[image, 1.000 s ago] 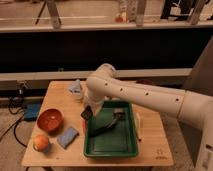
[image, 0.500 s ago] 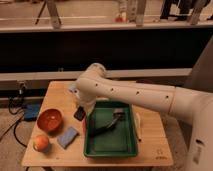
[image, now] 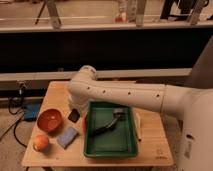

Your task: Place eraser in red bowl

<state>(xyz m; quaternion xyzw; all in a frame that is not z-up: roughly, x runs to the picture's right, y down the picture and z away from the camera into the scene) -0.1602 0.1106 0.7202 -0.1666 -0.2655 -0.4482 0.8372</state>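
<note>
The eraser [image: 74,116] is a small dark block hanging well above the wooden table [image: 150,145], between the green tray [image: 91,149] and the red bowl [image: 49,120]. My gripper [image: 74,112] is at the end of the white arm that reaches in from the right. It points down and is shut on the eraser. The red bowl is round, orange-red and shallow. It sits on the table's left side, a short way left of the eraser, and nothing shows inside it.
A long dark handled tool [image: 107,125] lies in the green tray. A light blue pad [image: 67,136] and an orange fruit [image: 41,143] lie in front of the bowl. A pale stick [image: 138,125] lies right of the tray. Cables hang left of the table.
The arm has swung left from over the tray's left edge to the gap between tray and bowl, carrying the eraser with it.
</note>
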